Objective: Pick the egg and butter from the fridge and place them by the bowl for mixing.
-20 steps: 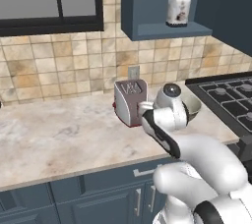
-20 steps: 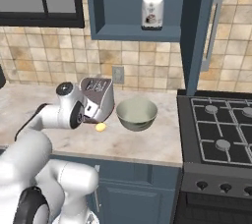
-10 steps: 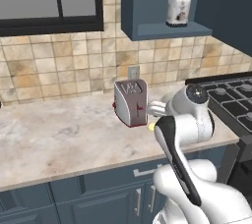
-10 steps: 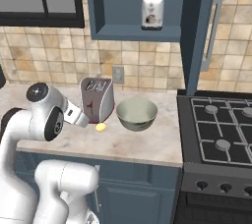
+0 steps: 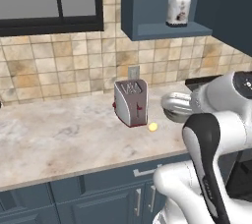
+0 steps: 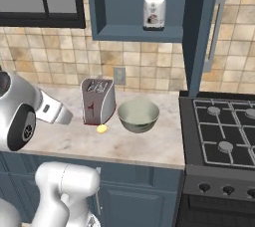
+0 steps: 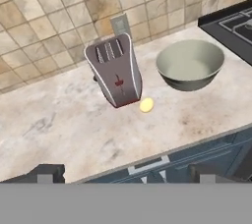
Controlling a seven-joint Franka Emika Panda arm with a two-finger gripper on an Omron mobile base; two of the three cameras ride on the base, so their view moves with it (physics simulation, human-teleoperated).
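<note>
Above the counter edge, arm raised, fingers (image 7: pixel 125 173) spread wide, empty, egg (image 7: pixel 146 104) below.

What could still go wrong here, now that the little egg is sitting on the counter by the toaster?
The egg is a smooth ball lying loose on the counter, close to the toaster and left of the bowl. It might roll, possibly toward the front edge.

The big white arm is folded just in front of the counter; a wide swing could knock the toaster or bowl.

No butter is on the counter yet, so the open claw has another trip ahead.
</note>
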